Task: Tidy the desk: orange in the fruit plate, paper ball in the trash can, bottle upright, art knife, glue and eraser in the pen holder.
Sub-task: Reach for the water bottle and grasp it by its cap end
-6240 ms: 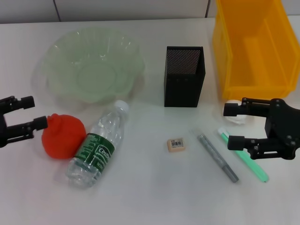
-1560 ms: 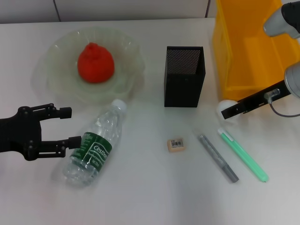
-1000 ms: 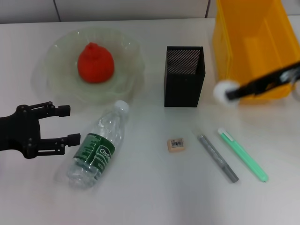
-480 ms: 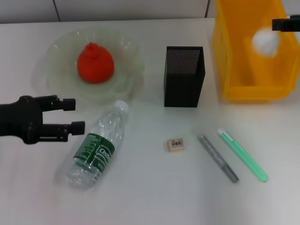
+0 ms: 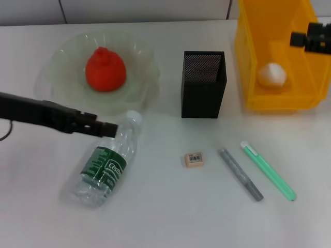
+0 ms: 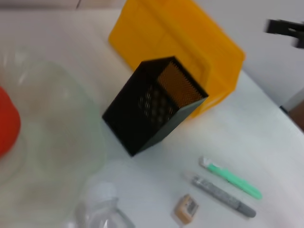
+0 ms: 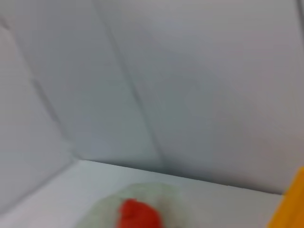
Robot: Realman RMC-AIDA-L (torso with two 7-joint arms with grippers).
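The orange [image 5: 105, 68] sits in the pale-green fruit plate [image 5: 58, 95]. The bottle [image 5: 106, 163] lies on its side, white cap toward the plate. My left gripper [image 5: 109, 129] reaches in from the left, well above the bottle's neck. The paper ball [image 5: 272, 75] lies inside the yellow trash can [image 5: 248, 62]. My right gripper [image 5: 309, 37] hangs open above the can, apart from the ball. The eraser [image 5: 194, 159], a grey pen-like tool [image 5: 240, 174] and a green stick-like tool [image 5: 268, 171] lie in front of the black mesh pen holder [image 5: 202, 85].
The left wrist view shows the pen holder [image 6: 156, 111], trash can [image 6: 175, 42], eraser [image 6: 186, 209], both tools and the bottle cap [image 6: 100, 194]. The right wrist view shows the orange [image 7: 137, 216] and a wall behind.
The paper ball has left my right gripper and dropped into the trash can. My left gripper has turned edge-on and moved right to above the bottle's neck.
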